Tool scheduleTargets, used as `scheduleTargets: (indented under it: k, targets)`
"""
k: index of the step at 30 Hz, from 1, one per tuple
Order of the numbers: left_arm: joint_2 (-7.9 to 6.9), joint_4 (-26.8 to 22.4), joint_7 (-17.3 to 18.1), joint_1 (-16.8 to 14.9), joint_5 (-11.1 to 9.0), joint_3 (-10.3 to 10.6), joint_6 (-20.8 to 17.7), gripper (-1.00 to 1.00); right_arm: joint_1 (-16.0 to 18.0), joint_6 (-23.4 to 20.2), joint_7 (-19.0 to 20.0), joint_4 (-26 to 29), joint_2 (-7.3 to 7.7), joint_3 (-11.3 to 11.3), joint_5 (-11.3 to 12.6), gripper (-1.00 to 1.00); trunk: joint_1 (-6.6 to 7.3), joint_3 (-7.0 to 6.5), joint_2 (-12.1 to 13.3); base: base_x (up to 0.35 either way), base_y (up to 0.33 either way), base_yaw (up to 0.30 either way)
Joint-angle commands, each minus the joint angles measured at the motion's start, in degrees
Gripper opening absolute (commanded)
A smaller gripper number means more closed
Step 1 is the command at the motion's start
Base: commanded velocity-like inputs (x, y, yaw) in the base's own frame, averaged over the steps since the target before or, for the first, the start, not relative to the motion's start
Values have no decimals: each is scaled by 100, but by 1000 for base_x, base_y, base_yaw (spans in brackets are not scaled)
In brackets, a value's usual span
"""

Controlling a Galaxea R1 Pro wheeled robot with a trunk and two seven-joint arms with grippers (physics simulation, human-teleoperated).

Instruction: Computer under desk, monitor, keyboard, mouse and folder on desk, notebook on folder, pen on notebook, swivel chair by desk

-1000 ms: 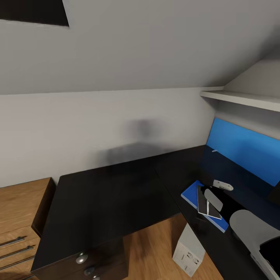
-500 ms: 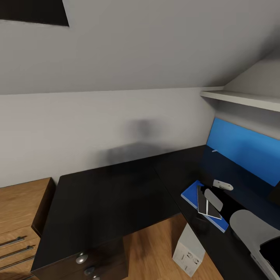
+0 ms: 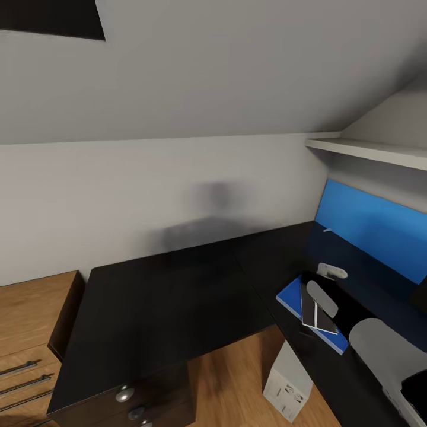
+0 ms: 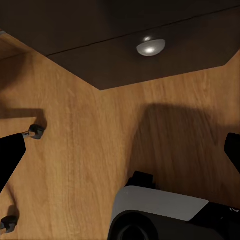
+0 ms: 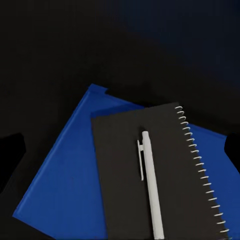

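Right gripper (image 3: 323, 283) hung over the pen (image 5: 151, 186) on notebook (image 5: 155, 175) and folder (image 5: 60, 195) — apparently spread wide; left gripper's state unclear

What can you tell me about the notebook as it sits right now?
The notebook has a plain dark, matte cover with a white spiral binding along one long edge. It is closed and lies flat on the blue folder, slightly askew to it and smaller, so blue shows around it. The white pen rests on its cover, roughly parallel to the spiral. In the head view the stack sits on the black desk, on the wing near the blue wall panel.
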State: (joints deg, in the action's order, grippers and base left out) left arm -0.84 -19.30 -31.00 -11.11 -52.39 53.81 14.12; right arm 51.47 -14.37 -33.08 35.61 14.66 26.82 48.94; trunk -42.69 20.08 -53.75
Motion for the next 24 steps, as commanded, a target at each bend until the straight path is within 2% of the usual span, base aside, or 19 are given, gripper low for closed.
scheduleTargets:
  k: [1, 4, 6, 7, 9, 10, 11, 12, 13, 14, 17, 19, 24]
  targets:
    - [-5, -12, -29, -5, -61, 47, 28, 100, -58, -32, -79, 149, 10, 43, 22, 100, -1, 7, -5, 0, 0, 0]
    - [-5, -12, -29, -5, -56, 49, 29, 100, -454, -52, -430, 916, 10, 73, -21, 100, -1, 7, -5, 0, 0, 0]
    - [-4, -12, -29, -5, -55, 50, 28, 100, -602, -66, -638, 1290, 11, 115, -46, 100, -1, 7, -5, 0, 0, 0]
    - [-9, -12, -29, -5, -53, 46, 29, 100, -1021, -167, -1335, 2360, 9, 384, -77, 100, -1, 7, -5, 0, 0, 0]
    - [-11, -11, -29, -5, -52, 46, 29, 100, -1132, -194, -1518, 2630, 6, 556, -80, 100, -1, 7, -5, 0, 0, 0]
    - [-12, -9, -29, -5, -52, 44, 29, 100, -1209, -203, -1641, 2839, 3, 789, -81, 100, -1, 7, -5, 0, 0, 0]
    - [-12, -10, -29, -5, -52, 44, 29, 100, -1237, -204, -1685, 2916, 1, 926, -80, 100, -1, 7, -5, 0, 0, 0]
    - [-12, -11, -29, -5, -52, 43, 30, 100, -1276, -203, -1751, 3027, -3, 1211, -78, 100, -1, 7, -5, 0, 0, 0]
    - [-12, -9, -29, -5, -52, 43, 30, 100, -1291, -200, -1775, 3067, -6, 1348, -74, 100, -1, 7, -5, 0, 0, 0]
    - [-13, -7, -29, -5, -52, 42, 30, 100, -1310, -196, -1810, 3125, -31, 1581, -71, 100, -1, 7, -5, 0, 0, 0]
    - [-31, -4, -29, -5, -59, 35, 30, 100, -1339, -191, -1864, 3301, -291, 1923, -91, 100, -1, 7, -5, 0, 0, 0]
    - [-37, 0, -29, -5, -60, 33, 36, 100, -1345, -190, -1860, 3404, -365, 2005, -79, 100, -1, 9, -5, 0, 0, -6]
    - [-31, 143, -25, -5, -65, 33, 38, 100, -1350, -182, -1884, 3565, -397, 2037, -77, 100, -1, 13, -5, 0, 0, 51]
